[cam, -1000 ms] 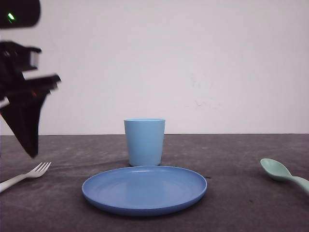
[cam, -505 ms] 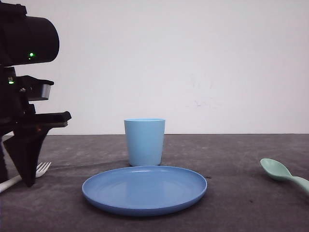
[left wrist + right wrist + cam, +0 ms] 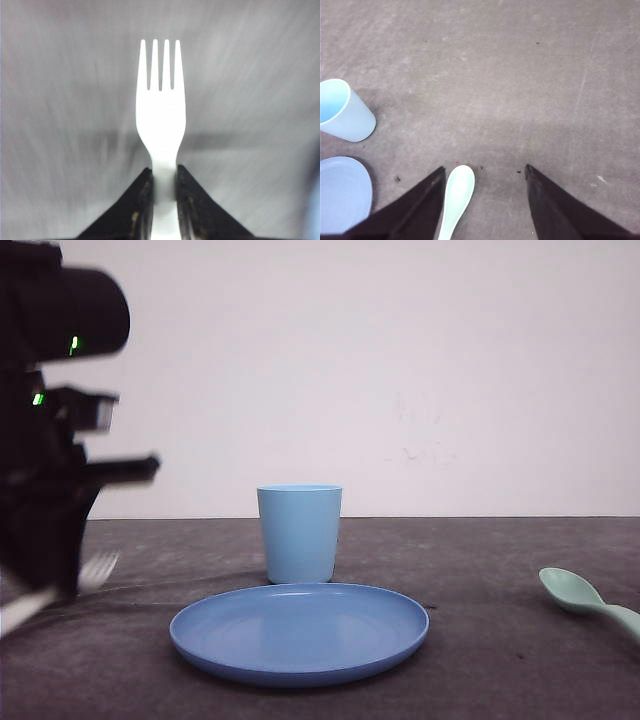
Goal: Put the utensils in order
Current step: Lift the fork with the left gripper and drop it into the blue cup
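Left wrist: jaws apparently grip fork (image 3: 161, 120).

The left arm stands at the left edge of the front view, blurred, wrist angled downward. The left gripper (image 3: 163, 187) has its 2 fingers (image 3: 137, 200) closed against the handle of the white fork (image 3: 161, 120). The right gripper (image 3: 485, 172) points down at the table surface, its 2 fingers (image 3: 547, 205) spread wide apart, holding nothing.
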`<state>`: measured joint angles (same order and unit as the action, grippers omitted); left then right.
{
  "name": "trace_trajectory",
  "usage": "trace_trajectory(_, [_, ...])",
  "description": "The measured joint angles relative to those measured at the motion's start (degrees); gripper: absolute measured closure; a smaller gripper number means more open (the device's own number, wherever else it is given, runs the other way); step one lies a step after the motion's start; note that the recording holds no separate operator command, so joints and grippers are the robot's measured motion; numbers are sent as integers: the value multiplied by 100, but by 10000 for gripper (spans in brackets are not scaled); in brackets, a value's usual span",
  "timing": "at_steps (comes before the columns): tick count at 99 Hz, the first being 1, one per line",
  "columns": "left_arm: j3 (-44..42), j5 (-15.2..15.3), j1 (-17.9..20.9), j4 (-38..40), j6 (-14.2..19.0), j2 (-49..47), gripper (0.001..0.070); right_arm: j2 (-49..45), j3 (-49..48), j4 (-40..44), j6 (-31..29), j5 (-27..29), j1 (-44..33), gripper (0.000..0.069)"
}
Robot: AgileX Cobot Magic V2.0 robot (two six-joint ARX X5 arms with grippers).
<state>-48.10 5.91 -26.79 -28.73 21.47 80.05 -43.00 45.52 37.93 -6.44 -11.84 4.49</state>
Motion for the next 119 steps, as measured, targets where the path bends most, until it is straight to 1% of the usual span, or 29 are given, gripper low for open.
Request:
trace_trajectory(4, [-70,15,-11,304,-11,-271,667,0,0,-2,-2,2,0,377])
trace_trajectory(15, [-190,24,-129,1499,-46,-1027,667,0,0,-59,-2,2,0,377])
trace_trajectory(24, [-210,26,-313,2457,-111,-1303,667,0,0,-190,-2,2,0,377])
trace_trajectory(33, [-210,26,-531,3198,-306,-1235,667,0,0,-297,-2,2,0,377])
trace_trajectory(49, [-210,26,-944,4271,-894,-789,667,0,0,-483,-2,7,0,377])
trace_trajectory(57, [-210,68,-1023,4693,-1128,-483,667,0,0,-570,-2,7,0,377])
trace_trajectory(65, [-210,151,-1010,5069,-1233,-111,667,0,0,-605,0,11,0,377])
trace_trajectory(74, [-210,170,-997,5416,-1294,343,667,0,0,-603,0,136,0,377])
trace_trajectory(83, [-208,168,-1001,5635,-1311,741,667,0,0,-603,0,138,0,378])
trace_trajectory(99, [-208,168,-999,5777,-1292,1178,667,-2,0,-603,0,153,0,377])
trace_trajectory(119, [-208,168,-1001,5751,-1174,1375,667,-2,0,-603,0,155,0,378])
